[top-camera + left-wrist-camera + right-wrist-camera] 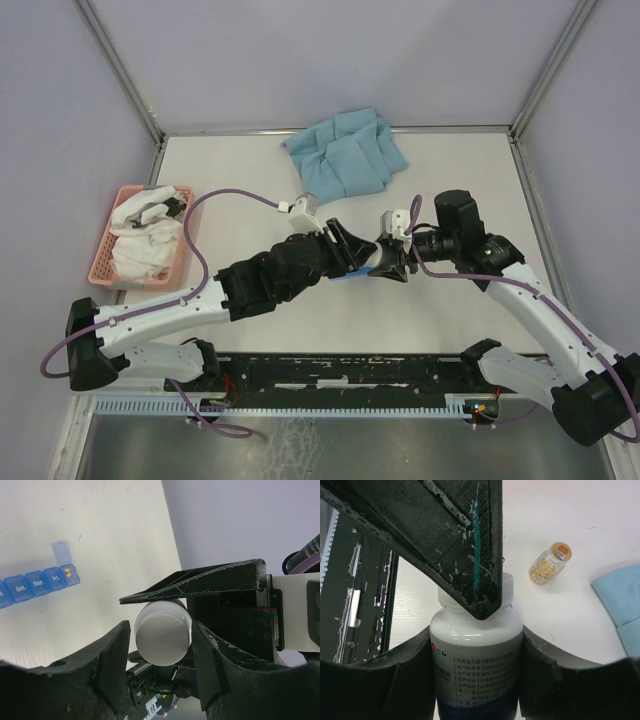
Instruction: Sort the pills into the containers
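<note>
Holding one white bottle [476,652]: right gripper [475,680] clamps body, left gripper [162,647] is open around cap [162,630]; one organiser [35,586], two pills [67,571] inside.

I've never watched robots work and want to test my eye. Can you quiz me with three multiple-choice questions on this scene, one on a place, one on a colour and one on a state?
1. Where is the small clear bottle? A in a metal bowl; B on the table beside the blue cloth; C on a shelf.
2. What colour are the pills in the pill organiser? A yellow; B red; C green.
3. How is the lid over those pills? A shut; B flipped open; C missing.

Answers:
1 B, the right wrist view shows it on the bare tabletop by the cloth.
2 A, they show yellow in the left wrist view.
3 B, the lid stands up behind them.
</note>
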Controlling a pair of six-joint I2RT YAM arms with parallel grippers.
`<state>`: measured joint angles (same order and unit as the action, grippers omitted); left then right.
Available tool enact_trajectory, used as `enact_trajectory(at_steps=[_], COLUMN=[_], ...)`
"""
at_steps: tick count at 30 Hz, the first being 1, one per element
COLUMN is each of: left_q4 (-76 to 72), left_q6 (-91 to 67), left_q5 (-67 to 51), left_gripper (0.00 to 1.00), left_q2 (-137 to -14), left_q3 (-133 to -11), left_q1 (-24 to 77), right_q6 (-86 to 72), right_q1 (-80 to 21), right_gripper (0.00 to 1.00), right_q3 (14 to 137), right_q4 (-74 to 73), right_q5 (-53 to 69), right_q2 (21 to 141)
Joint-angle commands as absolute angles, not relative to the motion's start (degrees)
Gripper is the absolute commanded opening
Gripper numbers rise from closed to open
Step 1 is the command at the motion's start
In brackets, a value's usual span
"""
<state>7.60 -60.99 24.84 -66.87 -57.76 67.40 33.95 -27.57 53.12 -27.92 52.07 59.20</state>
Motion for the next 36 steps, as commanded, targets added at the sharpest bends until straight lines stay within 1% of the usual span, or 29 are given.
enact_trajectory(at_steps=[1, 6, 16, 23, 27, 30, 34, 36], left_q4=[5.26, 4.77, 5.81, 5.25, 4.45, 2.31, -5.07, -10.16], left_q6=[-63.37, -62.81, -61.08, -60.27, -58.86, -55.25, -41.8, -35.46], left_q5=[24.12, 23.22, 23.74, 22.85, 21.92, 20.14, 11.98, 2.18], left_gripper=[0.6, 0.65, 0.65, 0.52, 0.4, 0.33, 0.32, 0.32], left_q2=[-66.89, -66.54, -65.81, -65.97, -65.93, -65.48, -63.96, -62.67], left_q3=[-59.69, -59.67, -58.72, -58.72, -58.09, -57.0, -53.78, -50.68], left_q1=[67.76, 67.74, 67.76, 67.76, 67.74, 67.69, 67.21, 65.59], right_q6=[34.46, 34.53, 34.4, 34.26, 33.05, 30.61, 25.71, 22.46], right_q1=[-27.98, -27.99, -27.97, -28.09, -28.09, -27.95, -27.74, -27.32], right_gripper=[0.01, 0.01, 0.01, 0.01, 0.01, 0.01, 0.01, 0.01], right_q3=[54.49, 54.52, 54.65, 54.69, 55.09, 55.64, 55.82, 55.65], right_q4=[-26.98, -26.98, -27.06, -27.07, -26.98, -26.63, -24.58, -22.48], right_q5=[51.76, 51.76, 51.93, 51.98, 53.34, 56.1, 62.21, 65.86], right_q2=[59.28, 59.25, 59.19, 59.29, 59.75, 60.42, 61.58, 61.87])
